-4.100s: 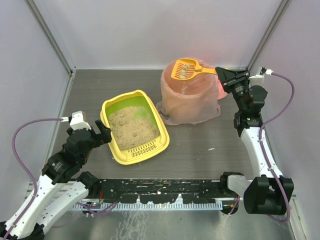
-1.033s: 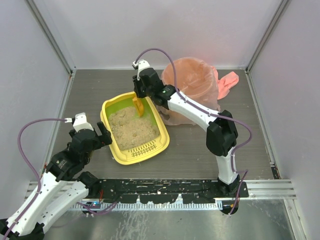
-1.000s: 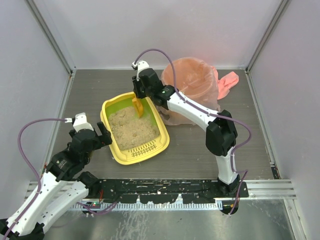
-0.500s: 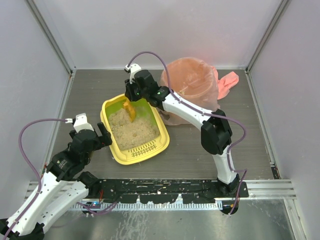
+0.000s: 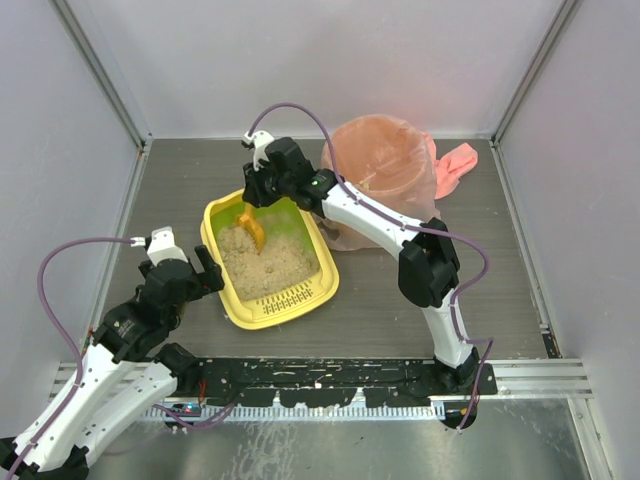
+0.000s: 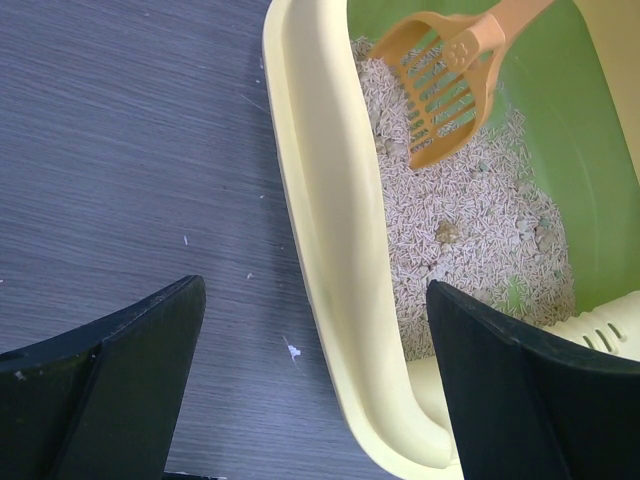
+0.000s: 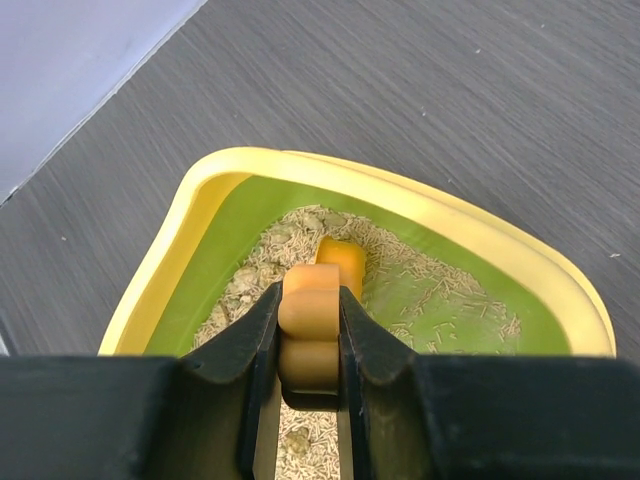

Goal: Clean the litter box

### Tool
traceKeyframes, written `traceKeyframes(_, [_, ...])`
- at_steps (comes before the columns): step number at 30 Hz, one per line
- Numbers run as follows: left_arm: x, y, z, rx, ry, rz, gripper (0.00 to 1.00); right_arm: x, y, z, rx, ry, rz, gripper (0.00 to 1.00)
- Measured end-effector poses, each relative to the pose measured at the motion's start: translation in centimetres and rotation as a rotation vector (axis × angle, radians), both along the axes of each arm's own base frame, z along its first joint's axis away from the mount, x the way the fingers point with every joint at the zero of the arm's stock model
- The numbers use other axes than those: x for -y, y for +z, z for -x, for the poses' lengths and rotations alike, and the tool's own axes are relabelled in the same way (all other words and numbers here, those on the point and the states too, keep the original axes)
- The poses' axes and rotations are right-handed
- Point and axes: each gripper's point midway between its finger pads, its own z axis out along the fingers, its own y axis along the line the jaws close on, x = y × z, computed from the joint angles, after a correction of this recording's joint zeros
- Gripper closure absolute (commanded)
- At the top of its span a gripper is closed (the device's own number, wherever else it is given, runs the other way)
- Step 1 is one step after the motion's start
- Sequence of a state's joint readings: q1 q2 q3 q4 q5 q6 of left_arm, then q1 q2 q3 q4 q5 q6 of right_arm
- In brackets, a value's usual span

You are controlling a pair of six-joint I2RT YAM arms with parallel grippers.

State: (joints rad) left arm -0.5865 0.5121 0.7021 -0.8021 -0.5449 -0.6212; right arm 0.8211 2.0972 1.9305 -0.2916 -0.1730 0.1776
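The yellow litter box [image 5: 222, 296] with a green inner wall and beige litter sits left of centre on the table. It also shows in the left wrist view [image 6: 320, 230] and the right wrist view [image 7: 150, 290]. My right gripper [image 5: 254, 200] is shut on the handle of the orange slotted scoop [image 5: 250, 228], whose blade dips into the litter at the box's far end. The scoop shows in the left wrist view [image 6: 440, 85] and the right wrist view [image 7: 312, 310]. My left gripper [image 5: 205, 270] is open, its jaws beside the box's left rim without closing on it.
A round bin lined with a pink bag [image 5: 390, 180] stands right behind the litter box. A pink cloth [image 5: 458, 165] lies at its right side. The slotted ledge [image 5: 285, 300] is at the box's near end. Walls close in left, back and right.
My right arm swung from over the bin to the litter box. In the last second it carried the scoop leftward along the box's far end and lowered it into the litter. The left arm stayed still.
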Motion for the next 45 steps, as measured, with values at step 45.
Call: traceKeyframes(45, [-0.1, -0.2, 0.2, 0.000, -0.001, 0.001, 0.06, 3.7, -7.6, 4.0, -0.461, -0.375, -0.443, 0.99])
